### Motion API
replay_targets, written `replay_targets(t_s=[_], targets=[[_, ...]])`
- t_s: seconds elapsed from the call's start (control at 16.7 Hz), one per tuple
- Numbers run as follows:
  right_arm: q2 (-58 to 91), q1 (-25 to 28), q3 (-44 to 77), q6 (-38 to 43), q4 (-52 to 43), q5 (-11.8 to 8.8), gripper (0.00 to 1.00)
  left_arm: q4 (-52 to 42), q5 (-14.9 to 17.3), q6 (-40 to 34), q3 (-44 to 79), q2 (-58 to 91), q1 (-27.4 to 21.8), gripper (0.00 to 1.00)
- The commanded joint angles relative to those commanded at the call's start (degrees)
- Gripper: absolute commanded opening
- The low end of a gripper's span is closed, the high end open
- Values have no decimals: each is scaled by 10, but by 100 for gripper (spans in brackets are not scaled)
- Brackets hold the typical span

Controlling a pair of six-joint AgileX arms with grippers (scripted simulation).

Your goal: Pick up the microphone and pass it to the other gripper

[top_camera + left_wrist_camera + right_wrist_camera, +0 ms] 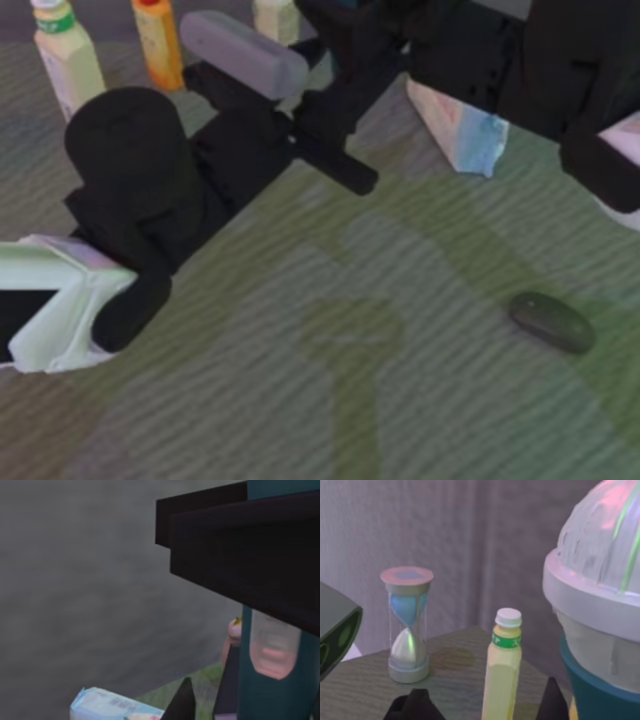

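**Handover under way: receiving claw lining up**

The microphone (600,580) is hanging in the air above the middle of the worktop's top edge. The right gripper (484,700) is waiting wide open, with the head just beside its fingers and not between them. The left gripper (340,60) is presumably carrying the microphone, though I cannot tell its grip. Next, the open claw needs centring around the handle before closing.

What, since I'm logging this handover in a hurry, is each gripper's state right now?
Left gripper: cannot be told; the teal-handled, white-headed toy microphone stands close beside it.
Right gripper: open, nothing between its fingers.
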Motion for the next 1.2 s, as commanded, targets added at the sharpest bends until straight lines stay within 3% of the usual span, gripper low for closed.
replay_targets(t_s=[0.12, 0.18, 0.72, 1.2], targets=[[0, 0, 0, 0, 0, 0, 0, 0, 0, 0, 0, 0, 0, 98], [0, 0, 0, 0, 0, 0, 0, 0, 0, 0, 0, 0, 0, 100], [-6, -2, 5, -1, 0, 3, 0, 0, -3, 3, -7, 5, 4, 100], [-58, -65, -47, -1, 1, -66, 0, -1, 19, 0, -150, -137, 39, 100]])
